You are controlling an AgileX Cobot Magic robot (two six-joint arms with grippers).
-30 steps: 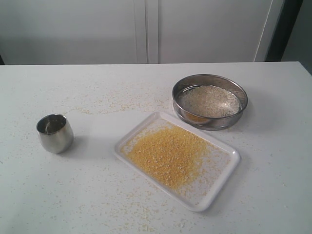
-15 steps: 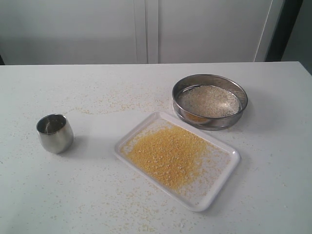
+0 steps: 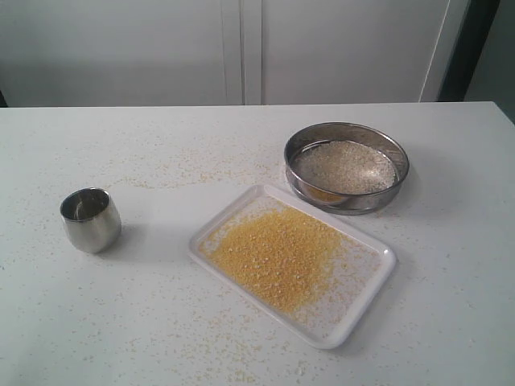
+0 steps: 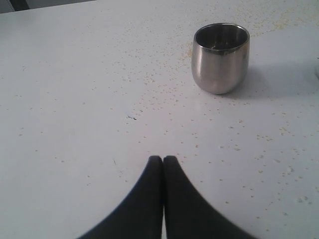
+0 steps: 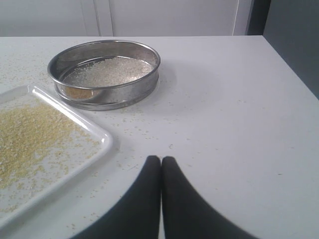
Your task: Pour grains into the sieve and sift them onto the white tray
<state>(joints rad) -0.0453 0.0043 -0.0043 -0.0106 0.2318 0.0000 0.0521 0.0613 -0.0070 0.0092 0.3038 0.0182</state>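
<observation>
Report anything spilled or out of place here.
Yellow and whitish grains lie scattered over the white tabletop, around the small steel cup, the white tray and the round steel sieve. Nothing else stands out.

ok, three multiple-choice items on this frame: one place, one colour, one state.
1. The sieve stands: A) on the table beside the white tray; B) on the white tray; C) on the floor.
2. The granules on the tray are: A) green; B) yellow-orange; C) black.
3. The left pincer is: A) wide open; B) shut on the sieve; C) shut, empty.
1 A: its base sits on the table, off the tray.
2 B: a yellow-orange heap covers the tray's middle.
3 C: its fingers press together with nothing between.
</observation>
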